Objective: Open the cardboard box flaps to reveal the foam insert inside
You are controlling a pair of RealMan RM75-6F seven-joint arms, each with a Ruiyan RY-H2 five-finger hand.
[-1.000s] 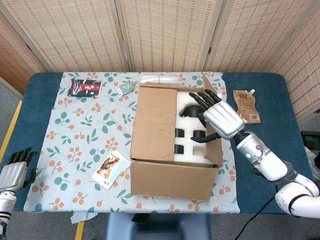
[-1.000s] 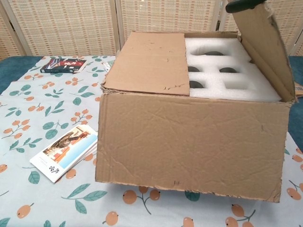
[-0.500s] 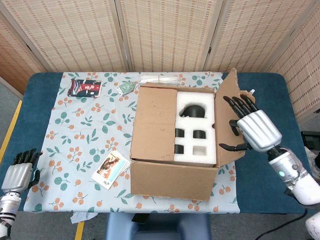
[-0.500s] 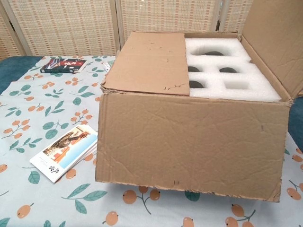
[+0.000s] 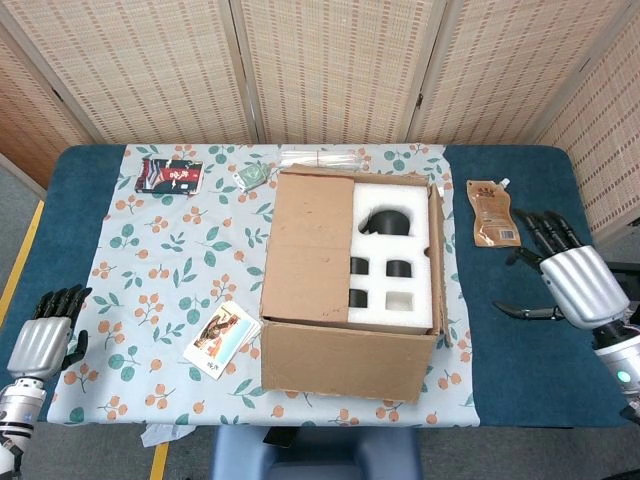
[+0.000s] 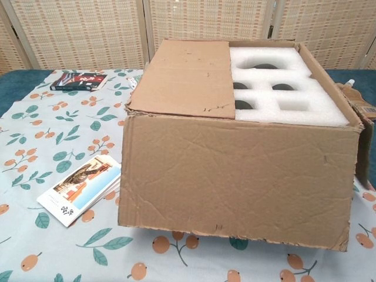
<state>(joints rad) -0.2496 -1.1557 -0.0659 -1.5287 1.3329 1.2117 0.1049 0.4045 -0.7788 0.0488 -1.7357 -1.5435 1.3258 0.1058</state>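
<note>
A cardboard box (image 5: pixel 340 355) (image 6: pixel 235 176) stands mid-table. Its left flap (image 5: pixel 308 248) (image 6: pixel 185 79) lies flat over the left half. The right flap hangs down outside the right wall, its edge showing in the chest view (image 6: pixel 364 138). White foam insert (image 5: pixel 393 262) (image 6: pixel 282 94) with dark pockets shows in the right half. My right hand (image 5: pixel 572 283) hovers over the blue table right of the box, fingers spread, holding nothing. My left hand (image 5: pixel 42 340) sits at the table's front left corner, far from the box, fingers together and empty.
A brown pouch (image 5: pixel 493 211) lies right of the box, near my right hand. A booklet (image 5: pixel 222 338) (image 6: pixel 82 188) lies at the box's front left. A dark packet (image 5: pixel 171 175) (image 6: pixel 76 80) lies at the table's back left and a clear wrapper (image 5: pixel 320 158) behind the box.
The right flap swung from upright to folded down outside the box. My right hand let go of it and drew away to the right. My left hand edged slightly forward.
</note>
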